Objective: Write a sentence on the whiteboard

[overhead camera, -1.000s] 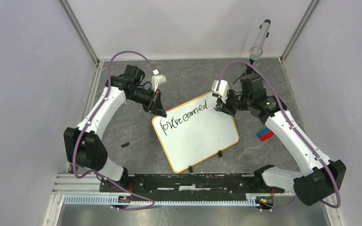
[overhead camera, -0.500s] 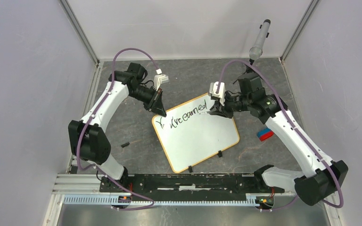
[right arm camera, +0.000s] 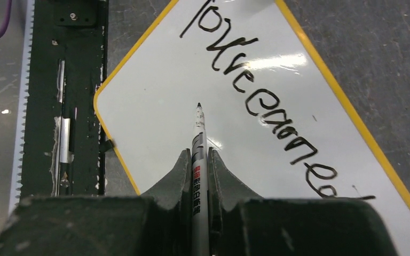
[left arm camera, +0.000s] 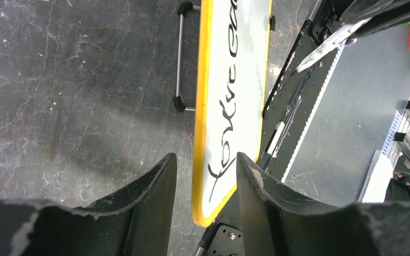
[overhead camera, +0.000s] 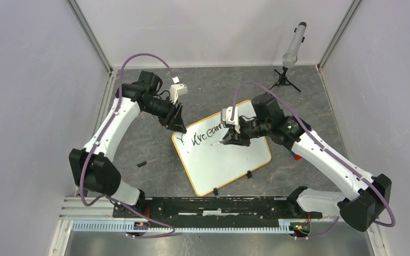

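While right jaws clamp a marker (right arm camera: 198, 149), left jaws apart, the whiteboard (overhead camera: 229, 160) slants lengthwise far-right

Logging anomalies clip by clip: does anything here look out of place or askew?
The whiteboard lies skewed to the table edges, and its sentence slants. A small black piece lies loose on the table left of it. The marker in the right gripper looks fine.

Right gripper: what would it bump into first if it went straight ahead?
Probably the whiteboard: the marker held in the right gripper points at its blank part, beside the sentence. The tip's distance is unclear.
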`<state>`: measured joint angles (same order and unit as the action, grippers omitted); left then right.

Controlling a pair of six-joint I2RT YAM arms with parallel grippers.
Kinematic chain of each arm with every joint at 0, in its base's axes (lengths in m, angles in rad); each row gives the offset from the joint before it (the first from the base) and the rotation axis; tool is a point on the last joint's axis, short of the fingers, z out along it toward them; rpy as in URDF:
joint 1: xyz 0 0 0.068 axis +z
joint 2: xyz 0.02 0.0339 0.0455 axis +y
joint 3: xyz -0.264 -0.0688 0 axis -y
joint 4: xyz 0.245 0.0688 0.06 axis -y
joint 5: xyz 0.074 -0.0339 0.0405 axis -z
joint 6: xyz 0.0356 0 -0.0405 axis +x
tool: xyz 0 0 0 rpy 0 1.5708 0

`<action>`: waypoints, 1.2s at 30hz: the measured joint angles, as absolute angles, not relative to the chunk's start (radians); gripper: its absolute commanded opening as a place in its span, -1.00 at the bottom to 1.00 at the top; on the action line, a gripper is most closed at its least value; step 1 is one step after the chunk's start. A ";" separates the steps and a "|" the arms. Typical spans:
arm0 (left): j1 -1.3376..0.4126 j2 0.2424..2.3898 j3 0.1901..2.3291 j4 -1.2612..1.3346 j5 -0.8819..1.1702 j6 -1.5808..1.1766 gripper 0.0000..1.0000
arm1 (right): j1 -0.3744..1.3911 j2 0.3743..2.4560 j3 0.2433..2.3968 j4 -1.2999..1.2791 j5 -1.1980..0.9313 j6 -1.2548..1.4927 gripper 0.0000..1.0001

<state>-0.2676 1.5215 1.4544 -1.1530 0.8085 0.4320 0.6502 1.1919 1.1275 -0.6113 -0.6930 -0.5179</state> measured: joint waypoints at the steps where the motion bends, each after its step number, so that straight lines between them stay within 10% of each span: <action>1: -0.265 1.506 1.446 -1.149 0.805 0.430 0.05 | 0.663 1.191 1.117 -0.600 -0.687 -0.511 -1.00; 10: -0.246 1.475 1.395 -1.143 0.815 0.417 0.04 | 0.780 1.151 0.979 -0.464 -0.619 -0.441 -1.00; 36: -0.243 1.509 1.367 -1.144 0.865 0.415 -0.95 | 1.002 1.154 0.864 -0.260 -0.445 -0.385 -1.00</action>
<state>-0.2432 1.5093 1.3674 -1.1442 0.8650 0.4149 1.0016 1.1542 0.8642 -0.2596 -0.4450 -0.3847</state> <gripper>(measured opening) 0.211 0.144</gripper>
